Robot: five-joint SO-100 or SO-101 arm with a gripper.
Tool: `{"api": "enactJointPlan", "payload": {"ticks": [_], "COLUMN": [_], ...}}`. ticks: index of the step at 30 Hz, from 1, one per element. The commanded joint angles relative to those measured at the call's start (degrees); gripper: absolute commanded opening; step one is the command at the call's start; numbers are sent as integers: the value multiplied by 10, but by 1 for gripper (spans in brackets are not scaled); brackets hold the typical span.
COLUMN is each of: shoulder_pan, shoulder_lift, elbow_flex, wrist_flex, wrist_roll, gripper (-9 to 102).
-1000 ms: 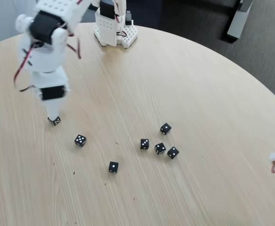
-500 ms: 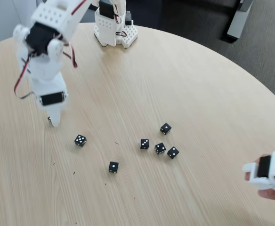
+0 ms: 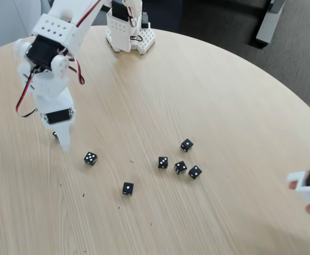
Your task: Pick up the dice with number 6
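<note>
Hovering at the left of the fixed view, our pincer [image 3: 62, 139] points down at the bench [image 3: 224, 85], and a dark sliver shows beside its white tip. We judge that sliver to be the dice with number 6 [image 3: 55, 136] pinched there, though we cannot tell for sure how the jaws stand. Just right of it sits a five-pip die [image 3: 91, 158], nearer us a one-pip die [image 3: 128, 188], and further right a cluster of four dice [image 3: 180, 167]. We should rise straight and slowly, keeping the pinch firm and clear of the five-pip die.
</note>
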Motion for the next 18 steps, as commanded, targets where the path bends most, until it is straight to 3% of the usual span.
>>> {"api": "enactJointPlan", "payload": {"ticks": [1, 18], "shoulder_pan": [10, 46], "shoulder_lift": [1, 9], "elbow_flex": [-10, -11], "wrist_flex": [-5, 1], "wrist_roll": [10, 69], "gripper": [23, 23]}}
